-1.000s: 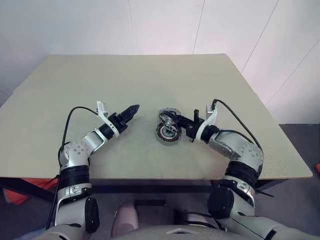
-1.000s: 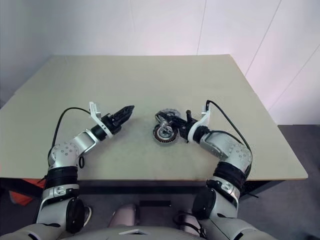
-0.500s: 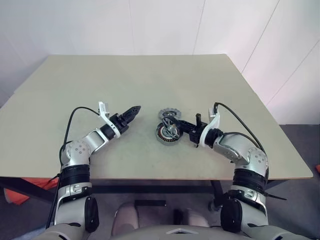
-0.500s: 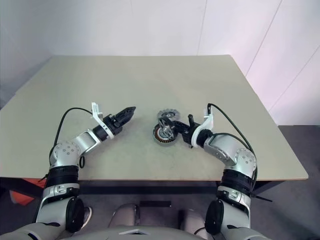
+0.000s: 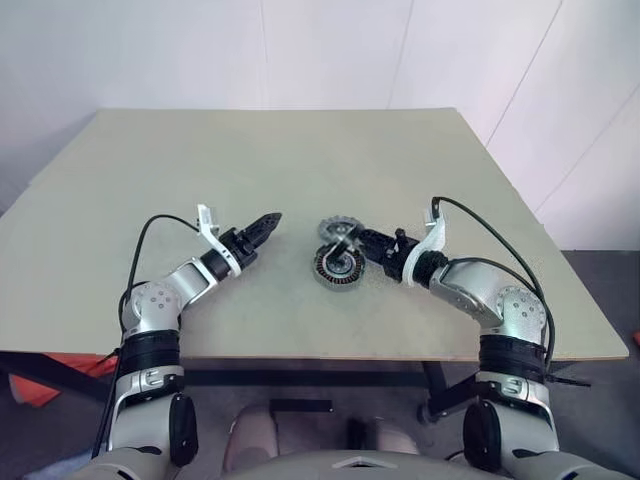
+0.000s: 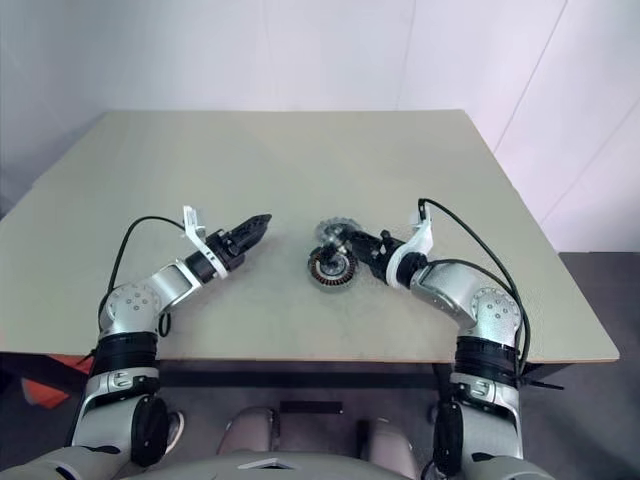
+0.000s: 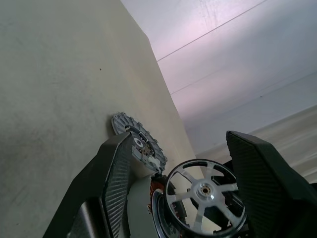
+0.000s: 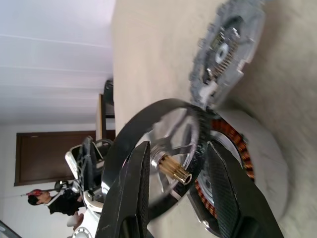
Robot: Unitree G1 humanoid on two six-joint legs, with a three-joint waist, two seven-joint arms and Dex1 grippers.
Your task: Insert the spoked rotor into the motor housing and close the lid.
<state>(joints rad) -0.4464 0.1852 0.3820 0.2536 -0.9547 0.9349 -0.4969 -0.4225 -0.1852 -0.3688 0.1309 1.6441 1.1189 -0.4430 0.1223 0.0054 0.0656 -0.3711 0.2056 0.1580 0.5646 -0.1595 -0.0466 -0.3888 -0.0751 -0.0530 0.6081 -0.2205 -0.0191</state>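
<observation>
On the beige table, the motor housing, a round dark puck with coppery-brown windings, serves as landmark. The spoked rotor, a dark ring with shiny silver spokes and a brass-coloured hub shaft, stands tilted on edge over the housing, not seated flat in it. The lid, a grey ribbed metal disc, lies just behind the housing, touching its rim. The right gripper sits just beside the rotor, its fingers parted on either side of the hub without clamping it. The left gripper hangs well apart to the housing's left, fingers spread and empty.
</observation>
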